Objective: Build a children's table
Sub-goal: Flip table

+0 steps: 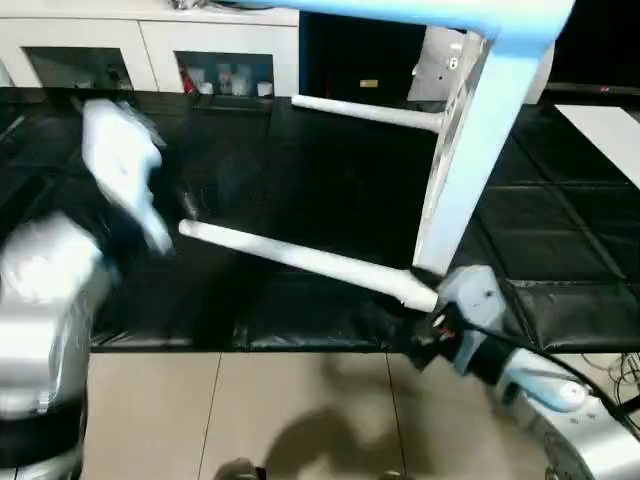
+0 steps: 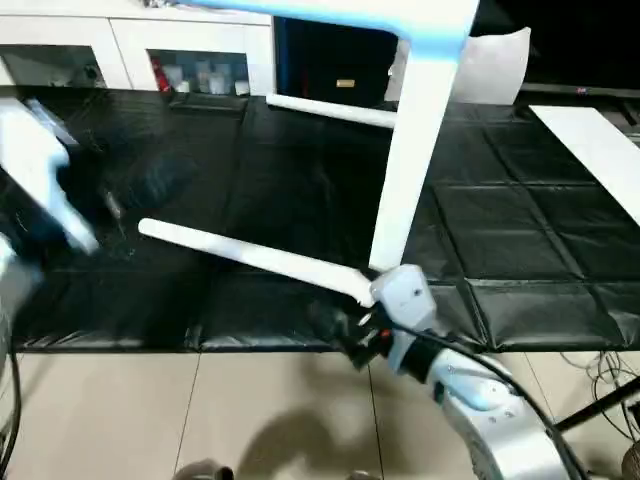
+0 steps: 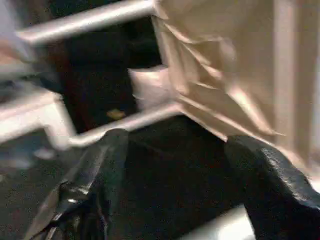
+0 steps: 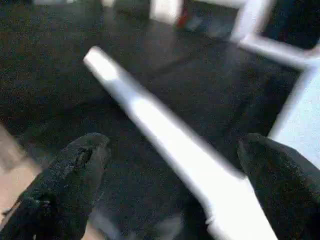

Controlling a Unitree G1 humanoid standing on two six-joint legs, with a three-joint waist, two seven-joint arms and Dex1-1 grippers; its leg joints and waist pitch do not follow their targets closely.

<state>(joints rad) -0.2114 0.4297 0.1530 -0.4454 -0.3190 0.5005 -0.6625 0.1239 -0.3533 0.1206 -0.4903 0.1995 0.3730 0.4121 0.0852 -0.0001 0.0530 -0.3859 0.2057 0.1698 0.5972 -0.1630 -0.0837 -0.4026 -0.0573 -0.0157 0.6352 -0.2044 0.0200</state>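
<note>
- Left eye view: the children's table [image 1: 470,150] stands tilted on its side at upper right, legs already fitted. The right gripper [image 1: 425,335], lower right, sits by the near leg [image 1: 300,258].
- Left wrist view: the left gripper [image 3: 175,185] has its fingers apart, empty.
- Right wrist view: right fingers [image 4: 75,165] spread astride the leg, not clamped. Likely next: close and seat it.

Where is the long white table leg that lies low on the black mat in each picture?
Left eye view: long white plastic table leg, slanting across the middle.
Right eye view: same leg, middle-left.
Left wrist view: cannot tell which pale bar it is.
Right wrist view: the leg runs between the black fingers.
Shared landmark: the black padded mat.
</note>
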